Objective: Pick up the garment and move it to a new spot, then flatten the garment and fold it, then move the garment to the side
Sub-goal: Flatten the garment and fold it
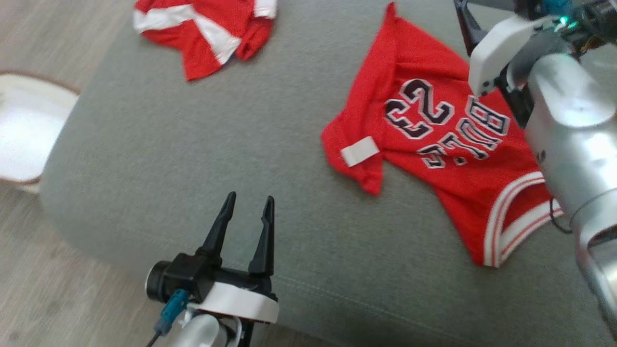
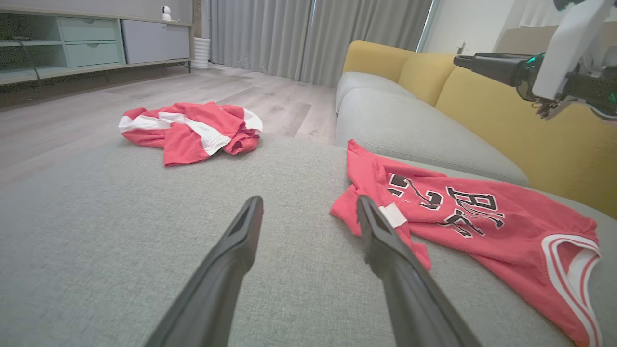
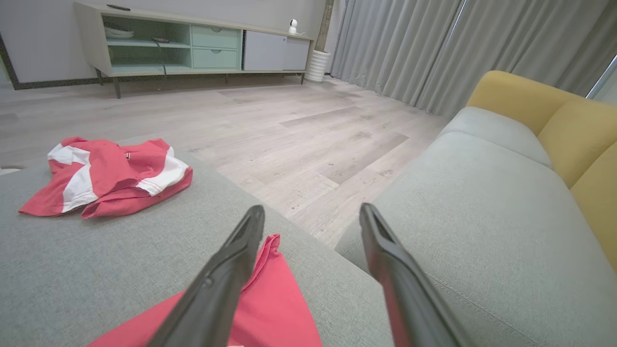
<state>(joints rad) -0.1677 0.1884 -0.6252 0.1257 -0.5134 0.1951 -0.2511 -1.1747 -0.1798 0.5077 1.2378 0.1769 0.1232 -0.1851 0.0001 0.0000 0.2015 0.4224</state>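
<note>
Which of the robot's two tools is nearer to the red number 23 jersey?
Right, it seems. The right tool hangs open above the jersey's far end, while the left tool sits off to its left, over bare grey cushion.

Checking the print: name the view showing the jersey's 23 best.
Head view: the 23 lies whole, seen from above, upside down. Left wrist view shows it foreshortened and creased; right wrist view catches a plain red corner of the jersey.
</note>
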